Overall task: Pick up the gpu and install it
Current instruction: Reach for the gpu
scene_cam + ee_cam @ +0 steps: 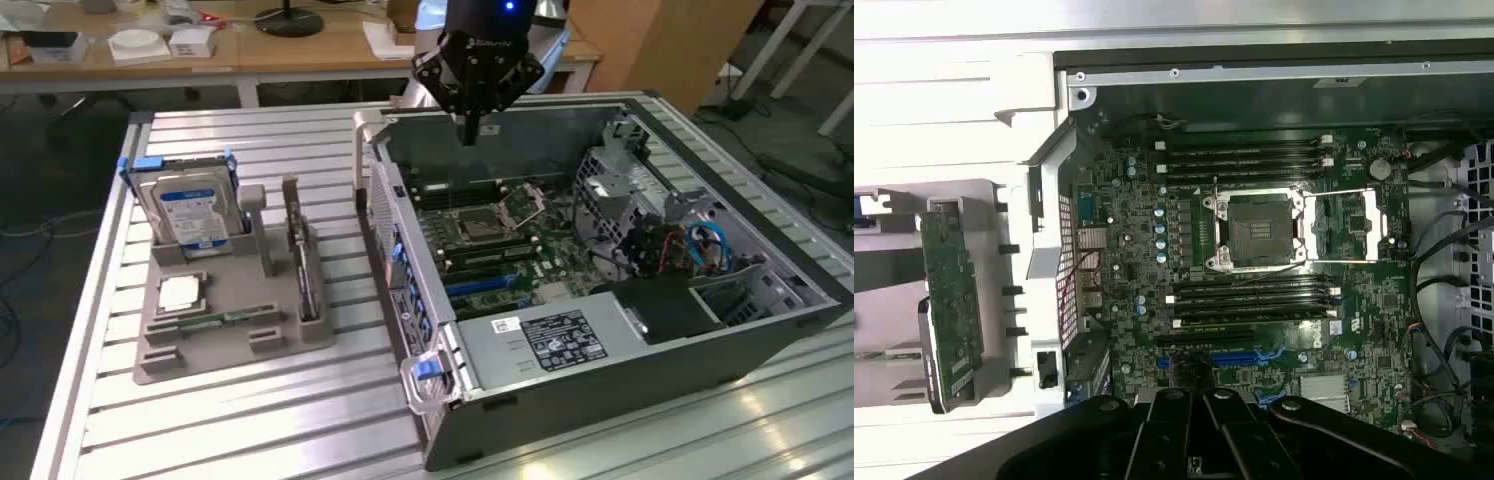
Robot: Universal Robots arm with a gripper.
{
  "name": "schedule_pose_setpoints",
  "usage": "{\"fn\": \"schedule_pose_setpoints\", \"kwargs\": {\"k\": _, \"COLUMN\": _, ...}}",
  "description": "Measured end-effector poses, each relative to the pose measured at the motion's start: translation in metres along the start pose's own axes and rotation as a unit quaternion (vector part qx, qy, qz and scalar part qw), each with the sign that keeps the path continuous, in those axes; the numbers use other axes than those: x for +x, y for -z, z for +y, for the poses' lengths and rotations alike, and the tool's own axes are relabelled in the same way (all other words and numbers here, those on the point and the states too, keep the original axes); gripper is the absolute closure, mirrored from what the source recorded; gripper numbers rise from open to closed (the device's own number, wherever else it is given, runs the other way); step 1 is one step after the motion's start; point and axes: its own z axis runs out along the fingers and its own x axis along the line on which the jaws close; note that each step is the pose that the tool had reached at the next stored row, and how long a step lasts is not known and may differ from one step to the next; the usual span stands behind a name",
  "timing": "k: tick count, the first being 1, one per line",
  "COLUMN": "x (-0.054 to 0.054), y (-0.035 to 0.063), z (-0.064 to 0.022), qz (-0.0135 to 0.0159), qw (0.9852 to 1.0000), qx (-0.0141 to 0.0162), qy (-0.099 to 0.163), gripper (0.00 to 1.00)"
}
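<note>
Gpu point(308, 278) stands on edge in the tray point(220, 350); gripper point(470, 138) hovers closed, empty, over the case point(561, 410). Best grip: square across the card's top edge.

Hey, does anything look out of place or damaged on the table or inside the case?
Nothing spilled or damaged. The gpu stands on edge in its tray slot. One oddity: the CPU socket in the case lies open and empty, its cover flipped aside.
</note>
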Motion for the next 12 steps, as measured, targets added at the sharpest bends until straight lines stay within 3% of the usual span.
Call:
{"fn": "schedule_pose_setpoints", "kwargs": {"k": 4, "x": 0.001, "y": 0.0001, "z": -0.0001, "qz": 0.0, "qw": 1.0, "qx": 0.0001, "qy": 0.0, "gripper": 0.9}}
{"fn": "schedule_pose_setpoints", "kwargs": {"k": 12, "x": 0.015, "y": 0.0004, "z": -0.0011, "qz": 0.0, "qw": 1.0, "qx": 0.0, "qy": 0.0, "gripper": 0.9}}
